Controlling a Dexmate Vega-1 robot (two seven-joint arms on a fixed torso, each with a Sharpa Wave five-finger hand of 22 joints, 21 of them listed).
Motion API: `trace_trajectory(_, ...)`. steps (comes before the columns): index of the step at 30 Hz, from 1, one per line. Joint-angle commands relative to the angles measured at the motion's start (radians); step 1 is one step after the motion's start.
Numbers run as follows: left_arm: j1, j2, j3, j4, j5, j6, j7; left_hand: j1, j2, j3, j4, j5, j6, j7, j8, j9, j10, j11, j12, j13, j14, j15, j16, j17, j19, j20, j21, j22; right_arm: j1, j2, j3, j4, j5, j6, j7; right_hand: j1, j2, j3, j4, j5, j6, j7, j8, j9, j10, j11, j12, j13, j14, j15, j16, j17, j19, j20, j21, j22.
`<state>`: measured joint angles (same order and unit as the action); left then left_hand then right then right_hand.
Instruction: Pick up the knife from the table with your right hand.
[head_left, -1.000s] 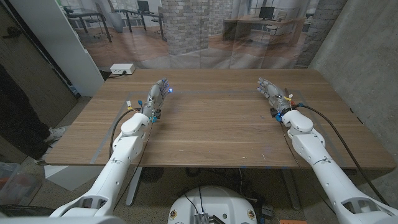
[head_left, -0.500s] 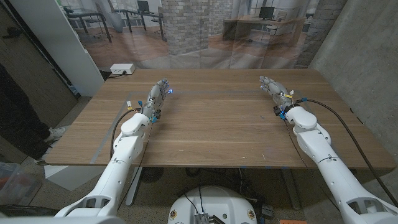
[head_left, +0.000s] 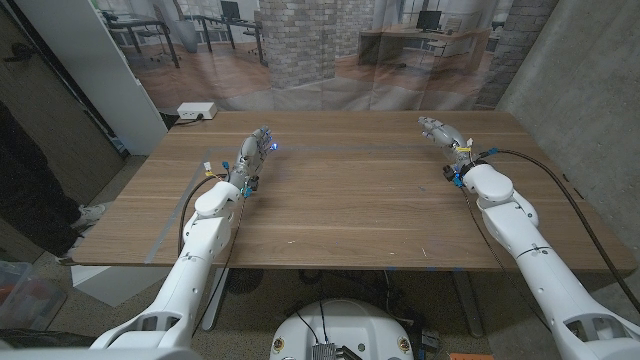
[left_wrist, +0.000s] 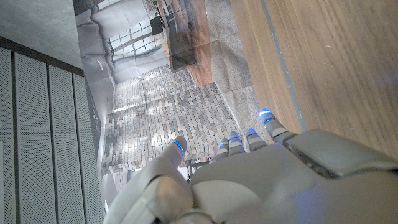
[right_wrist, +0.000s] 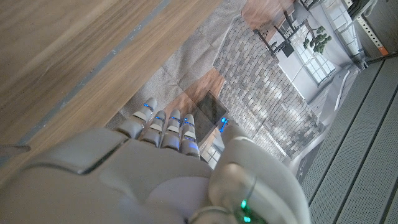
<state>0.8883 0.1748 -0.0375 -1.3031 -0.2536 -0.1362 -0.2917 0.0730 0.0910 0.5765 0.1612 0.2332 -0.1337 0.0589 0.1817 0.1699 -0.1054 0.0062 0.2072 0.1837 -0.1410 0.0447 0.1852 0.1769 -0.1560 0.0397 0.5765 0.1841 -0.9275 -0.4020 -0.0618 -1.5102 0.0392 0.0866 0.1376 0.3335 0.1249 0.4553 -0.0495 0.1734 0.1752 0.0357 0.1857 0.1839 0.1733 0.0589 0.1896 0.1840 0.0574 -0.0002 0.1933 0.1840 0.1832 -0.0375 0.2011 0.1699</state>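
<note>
My right hand (head_left: 441, 132) reaches out over the far right part of the wooden table (head_left: 340, 205), its fingers stretched toward the back edge, and it holds nothing. In the right wrist view the right hand (right_wrist: 168, 168) has straight fingers past the table's edge, with bare wood beside them. My left hand (head_left: 256, 150) is stretched out the same way at the far left of the middle and grips nothing. The left wrist view gives the left hand (left_wrist: 249, 180) with straight, unladen fingers.
A small white box (head_left: 197, 111) lies on the table's far left corner. A printed office backdrop (head_left: 330, 60) hangs behind the table, and a grey wall (head_left: 575, 90) stands close on the right. A tall white panel (head_left: 110, 70) leans at the left.
My right arm has turned its hand a little, almost in place. The left arm has stayed put.
</note>
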Motion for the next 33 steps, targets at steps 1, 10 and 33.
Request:
trace_trajectory(1,-0.013,-0.012,-0.012,0.017,0.011,0.001,-0.008,-0.001,0.060,0.006,-0.004,0.003,0.006,-0.001,0.007,0.003,0.001,0.007,0.004,0.004,-0.002,0.005,0.006,0.002,-0.003,0.012,-0.002,0.001,0.001,-0.028,0.001,-0.035,-0.112,-0.013,-0.019,0.001,0.002,-0.002,-0.003,0.002,0.005,0.000,0.008,0.002,0.004,0.001,0.005,0.002,0.009,0.004,0.007,0.001,0.009,-0.034,0.003,0.004)
trace_trajectory(10,-0.013,-0.013,-0.014,0.014,0.015,0.003,-0.010,-0.002,0.059,0.006,-0.005,0.003,0.010,-0.003,0.007,0.003,0.003,0.009,0.004,0.004,0.001,0.007,0.006,0.002,-0.002,0.015,-0.004,0.001,0.002,-0.053,0.011,-0.056,-0.159,-0.023,-0.024,0.010,0.008,0.001,-0.009,0.005,0.011,-0.003,0.009,0.001,0.003,0.000,0.004,0.002,0.014,0.002,0.007,0.000,0.012,-0.037,0.003,0.004)
trace_trajectory(33,-0.004,-0.017,-0.008,0.000,0.021,0.010,-0.010,-0.004,0.058,0.006,-0.005,0.003,0.017,-0.004,0.006,0.004,0.004,0.010,0.003,0.005,0.003,0.007,0.006,0.002,0.000,0.019,-0.007,0.002,-0.021,-0.124,0.029,-0.108,-0.274,-0.058,-0.020,0.038,0.019,0.008,-0.033,0.010,0.018,-0.012,0.010,0.001,0.018,-0.011,0.008,0.001,0.024,-0.005,0.006,-0.003,0.020,-0.041,0.003,0.003)
